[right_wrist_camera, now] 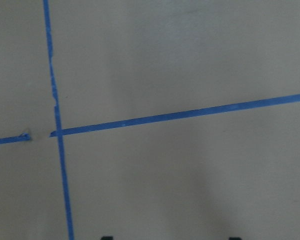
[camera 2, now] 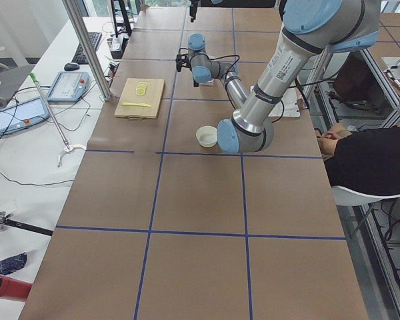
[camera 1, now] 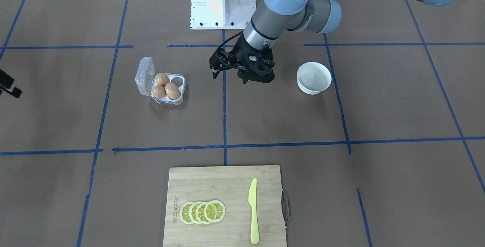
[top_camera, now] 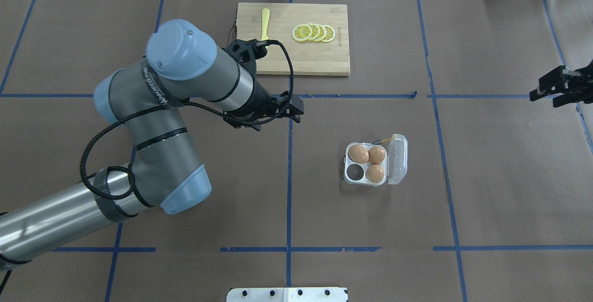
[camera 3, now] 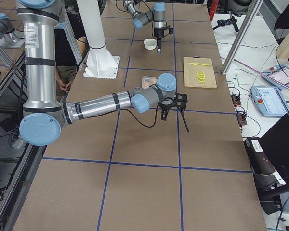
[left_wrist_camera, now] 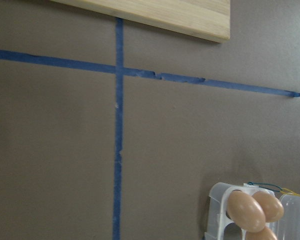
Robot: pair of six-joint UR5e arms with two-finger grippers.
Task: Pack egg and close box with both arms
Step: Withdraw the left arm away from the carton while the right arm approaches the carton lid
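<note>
The clear egg carton [top_camera: 398, 159] lies open on the table, its lid [camera 1: 146, 74] folded out to the side. Three brown eggs [top_camera: 358, 153] [top_camera: 376, 154] [top_camera: 375, 173] sit in its cups, and one cup [top_camera: 355, 171] is empty. The eggs look alike and I cannot tell them apart. My left gripper [camera 1: 230, 77] hovers open and empty between the carton and the white bowl [camera 1: 313, 77]. The left wrist view shows the carton's corner [left_wrist_camera: 217, 200] with eggs [left_wrist_camera: 246, 210]. My right gripper [top_camera: 544, 98] is open and empty, far off over the table, with its tips at the bottom of the right wrist view [right_wrist_camera: 168, 238].
The white bowl holds nothing that I can see. A bamboo cutting board [camera 1: 223, 186] at the far side carries lemon slices [camera 1: 202, 212] and a yellow knife [camera 1: 253, 213]. The white pedestal base [camera 1: 221, 0] stands at the robot's side. Blue tape lines cross the brown table.
</note>
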